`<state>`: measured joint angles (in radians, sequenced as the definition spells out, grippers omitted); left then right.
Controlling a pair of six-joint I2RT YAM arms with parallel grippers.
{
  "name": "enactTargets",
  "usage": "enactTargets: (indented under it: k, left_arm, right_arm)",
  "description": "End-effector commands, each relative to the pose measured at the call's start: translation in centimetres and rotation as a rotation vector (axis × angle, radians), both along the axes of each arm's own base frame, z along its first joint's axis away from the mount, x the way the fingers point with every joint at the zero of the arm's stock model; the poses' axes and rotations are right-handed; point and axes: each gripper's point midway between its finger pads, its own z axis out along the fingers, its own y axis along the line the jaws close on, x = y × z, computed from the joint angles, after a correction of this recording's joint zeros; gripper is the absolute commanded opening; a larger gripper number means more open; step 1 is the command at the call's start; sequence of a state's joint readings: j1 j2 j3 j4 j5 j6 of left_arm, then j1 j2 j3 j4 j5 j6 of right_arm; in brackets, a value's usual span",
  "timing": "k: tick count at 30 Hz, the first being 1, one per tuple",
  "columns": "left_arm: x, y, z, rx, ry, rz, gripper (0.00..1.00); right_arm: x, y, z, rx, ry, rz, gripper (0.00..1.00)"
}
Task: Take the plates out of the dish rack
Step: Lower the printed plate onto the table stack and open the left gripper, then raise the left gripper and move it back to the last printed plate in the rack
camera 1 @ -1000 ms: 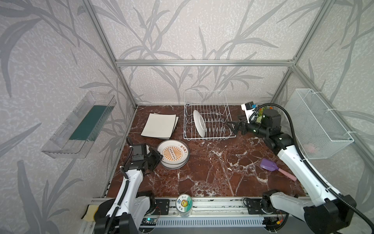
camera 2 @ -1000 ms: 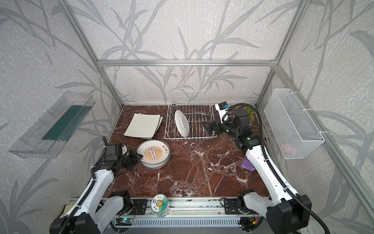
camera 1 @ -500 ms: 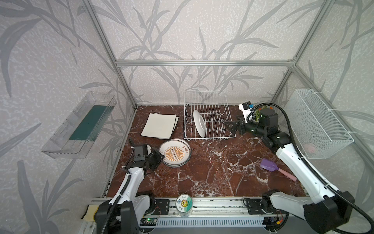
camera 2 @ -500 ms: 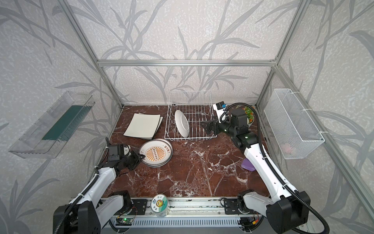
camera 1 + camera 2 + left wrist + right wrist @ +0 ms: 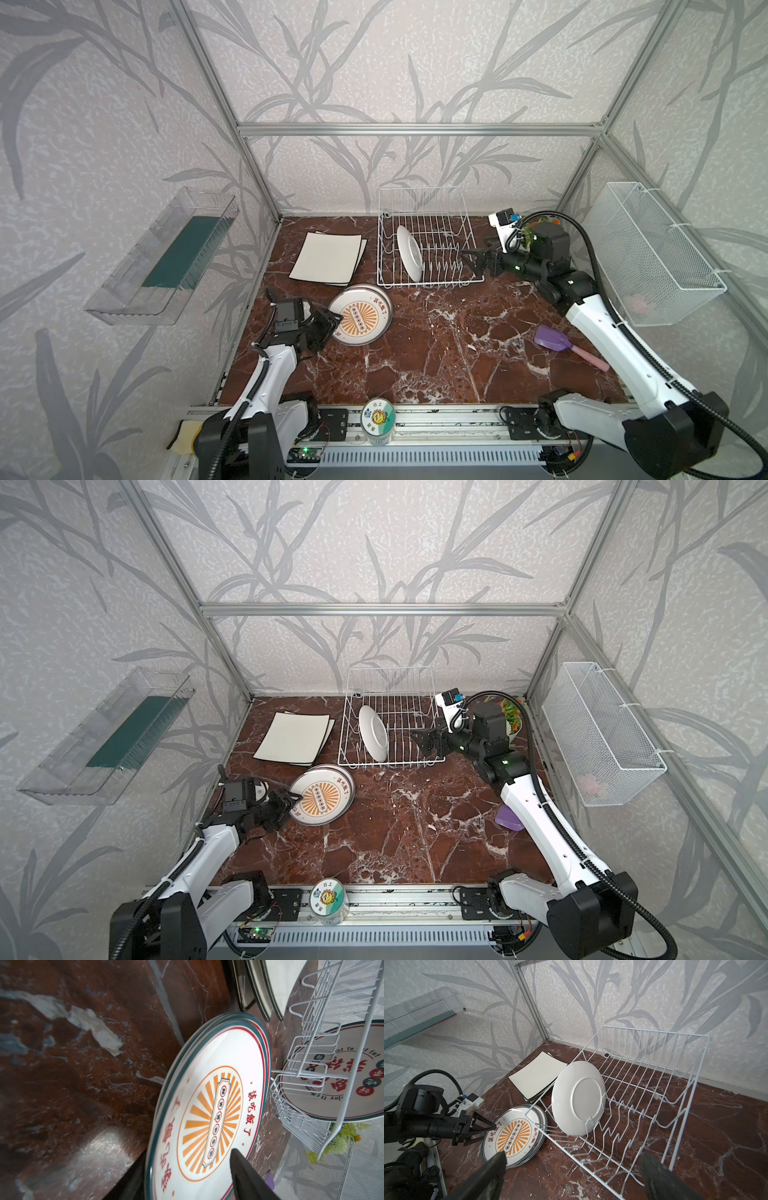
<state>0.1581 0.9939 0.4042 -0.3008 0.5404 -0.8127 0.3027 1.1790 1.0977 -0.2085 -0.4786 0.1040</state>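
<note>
Expect the plate (image 5: 409, 253) in the rack (image 5: 440, 245) to be rigid, slick, breakable: grip its top rim. Right gripper (image 5: 469, 264) spread, empty; left gripper (image 5: 334, 322) parted astride the rim of the stack (image 5: 365, 316).

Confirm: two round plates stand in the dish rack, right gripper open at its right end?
No: only one round plate stands in the dish rack, as the right wrist view shows. The right gripper is open at its right end.

A pink-handled purple scoop (image 5: 552, 338) lies near the marble surface's (image 5: 436, 353) right edge. A clear tray (image 5: 166, 257) hangs left of the surface, a mesh basket (image 5: 648, 249) right, a labelled tub (image 5: 377, 417) at its front.
</note>
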Motion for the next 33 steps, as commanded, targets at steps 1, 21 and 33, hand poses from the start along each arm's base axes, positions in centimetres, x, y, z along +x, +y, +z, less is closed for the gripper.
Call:
enactTargets:
  k: [1, 21, 33]
  left_arm:
    - [0.1, 0.3, 0.1, 0.004, 0.017, 0.016, 0.71]
    - [4.3, 1.3, 11.9, 0.148, -0.202, -0.083, 0.9]
    - [10.2, -4.8, 21.2, 0.206, -0.413, -0.361, 0.92]
  right_arm:
    - [-0.1, 0.2, 1.1, 0.005, -0.026, 0.005, 0.99]
    - [0.2, 0.2, -0.2, -0.011, 0.017, -0.006, 0.99]
    - [0.1, 0.7, -1.4, 0.011, 0.064, -0.002, 0.99]
